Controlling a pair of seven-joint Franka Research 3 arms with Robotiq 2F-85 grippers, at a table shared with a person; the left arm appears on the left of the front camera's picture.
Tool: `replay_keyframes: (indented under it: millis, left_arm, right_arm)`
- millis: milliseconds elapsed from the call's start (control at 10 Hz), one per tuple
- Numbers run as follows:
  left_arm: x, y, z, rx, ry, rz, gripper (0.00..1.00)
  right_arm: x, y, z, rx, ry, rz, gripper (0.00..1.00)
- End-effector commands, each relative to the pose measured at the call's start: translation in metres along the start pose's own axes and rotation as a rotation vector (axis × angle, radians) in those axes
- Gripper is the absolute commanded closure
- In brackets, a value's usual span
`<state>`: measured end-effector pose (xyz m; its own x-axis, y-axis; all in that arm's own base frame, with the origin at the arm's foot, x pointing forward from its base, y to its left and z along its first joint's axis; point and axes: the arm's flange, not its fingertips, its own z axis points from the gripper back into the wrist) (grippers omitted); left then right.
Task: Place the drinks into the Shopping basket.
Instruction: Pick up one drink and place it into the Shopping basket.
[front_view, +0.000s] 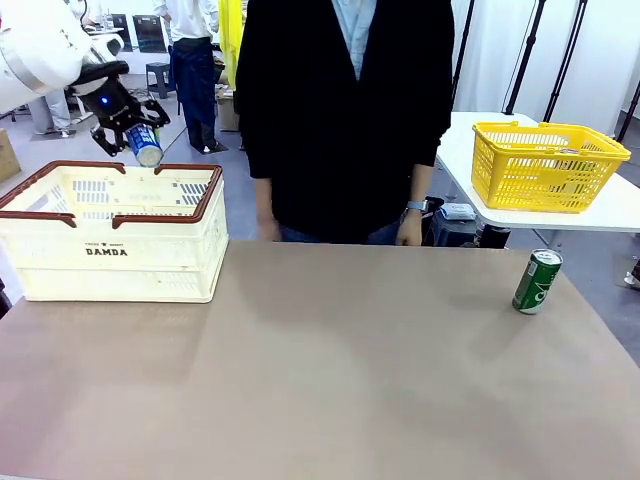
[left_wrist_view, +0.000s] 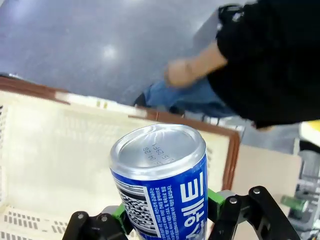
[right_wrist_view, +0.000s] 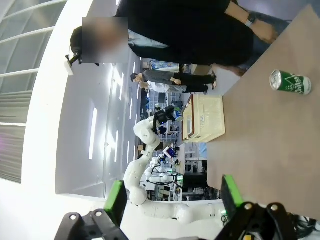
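My left gripper (front_view: 138, 135) is shut on a blue drink can (front_view: 145, 146) with white lettering, held tilted above the far rim of the cream-white Shopping basket (front_view: 110, 262). The left wrist view has the blue can (left_wrist_view: 162, 190) between the green pads, silver top facing the camera, with the Shopping basket (left_wrist_view: 60, 150) spread below it. A dark green can (front_view: 537, 282) stands upright at the table's right side, and the same green can (right_wrist_view: 290, 82) appears in the right wrist view. My right gripper (right_wrist_view: 172, 200) is open, high above the table, with nothing between its fingers.
A person in a black top (front_view: 345, 110) stands at the far edge of the table, hands hanging down. A yellow mesh basket (front_view: 545, 165) sits on a white side table at the back right. The brown tabletop (front_view: 320, 370) stretches between basket and green can.
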<state>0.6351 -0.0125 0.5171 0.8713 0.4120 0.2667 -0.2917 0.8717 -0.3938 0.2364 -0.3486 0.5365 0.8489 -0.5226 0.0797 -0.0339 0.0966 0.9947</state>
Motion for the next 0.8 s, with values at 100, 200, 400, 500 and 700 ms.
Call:
replay_keyframes:
  millis: [100, 200, 400, 500, 700]
  left_arm:
    - [-0.019, 0.004, -0.024, 0.155, 0.062, -0.144, 1.0]
    - [-0.022, 0.006, -0.034, 0.176, 0.084, -0.164, 1.0]
    - [-0.031, 0.007, -0.054, 0.202, 0.111, -0.215, 1.0]
    - [-0.036, 0.007, -0.065, 0.216, 0.139, -0.254, 1.0]
    - [-0.043, 0.014, -0.084, 0.247, 0.176, -0.29, 1.0]
  right_arm:
    - [-0.024, -0.006, -0.052, 0.053, 0.132, -0.062, 0.0]
    - [-0.028, -0.017, -0.077, 0.069, 0.179, -0.124, 0.0]
    - [-0.02, -0.012, -0.051, 0.062, 0.129, -0.055, 0.0]
    - [-0.02, -0.012, -0.051, 0.062, 0.129, -0.055, 0.0]
    - [-0.02, -0.012, -0.051, 0.062, 0.129, -0.055, 0.0]
